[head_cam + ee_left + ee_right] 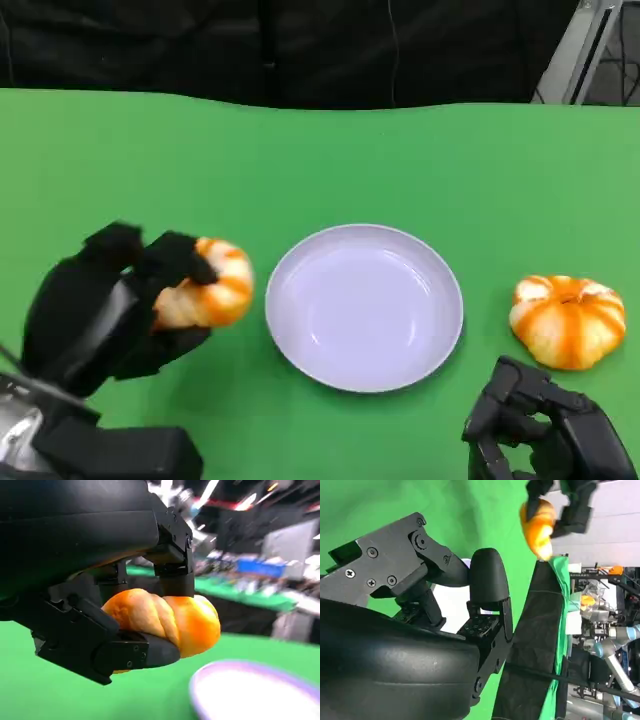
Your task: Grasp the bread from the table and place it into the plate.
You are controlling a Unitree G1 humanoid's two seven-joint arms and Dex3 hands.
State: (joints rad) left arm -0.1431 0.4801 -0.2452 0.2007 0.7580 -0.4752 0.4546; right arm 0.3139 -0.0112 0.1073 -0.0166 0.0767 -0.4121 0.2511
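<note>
One glazed orange twisted bread roll (205, 283) is pinched in your left hand (110, 310) just beside the pale lilac round plate (363, 305), so carry it over the rim, lower gently, then let go.

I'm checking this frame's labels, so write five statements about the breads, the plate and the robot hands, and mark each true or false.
1. The left robot hand holds a twisted bread roll. True.
2. That roll is in the white plate. False: it is held beside the plate, on the robot's left side of it.
3. A second bread roll lies on the green table. True.
4. The right robot hand grips that second roll. False: it holds nothing, and the roll lies apart from it.
5. The plate holds a bread. False: nothing lies in it.
</note>
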